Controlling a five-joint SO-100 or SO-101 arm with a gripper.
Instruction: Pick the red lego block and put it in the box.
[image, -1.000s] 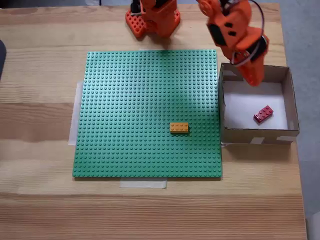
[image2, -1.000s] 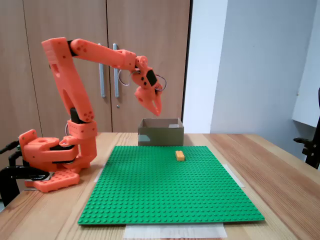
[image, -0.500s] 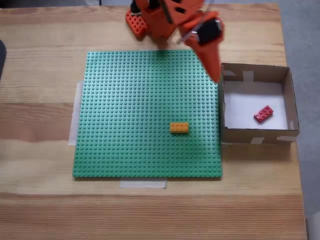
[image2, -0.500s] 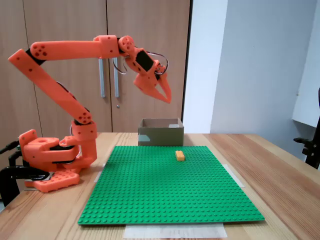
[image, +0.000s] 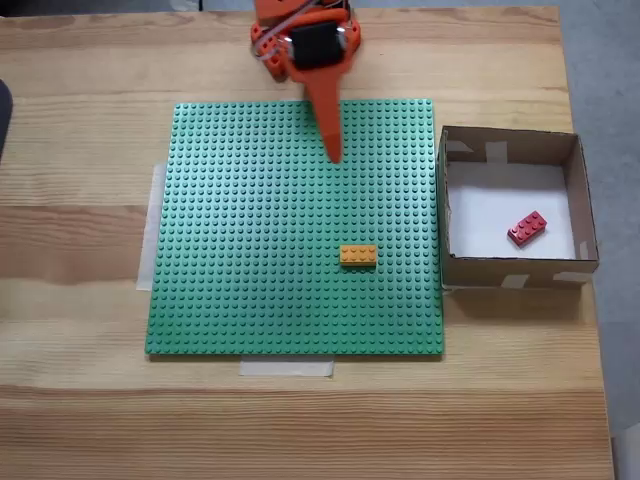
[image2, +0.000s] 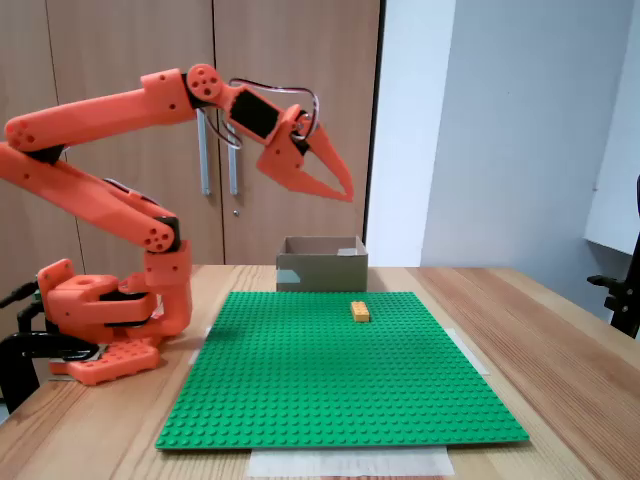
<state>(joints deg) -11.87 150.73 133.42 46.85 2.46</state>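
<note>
Wooden table – small dark-red studded plastic brick (image: 527, 229) lies diagonal in square brown cardboard box (image: 511, 271), right edge; my pincer (image2: 345, 190) empty, narrow – high over green baseplate (image: 250, 270).

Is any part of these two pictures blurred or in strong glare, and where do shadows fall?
In a fixed view from above, light is even, no glare; the small dark-red studded brick and square brown cardboard box look sharp, and the box throws a soft shadow toward the bottom edge. In a fixed view from the side, the orange claw is sharp against cabinet doors.
</note>
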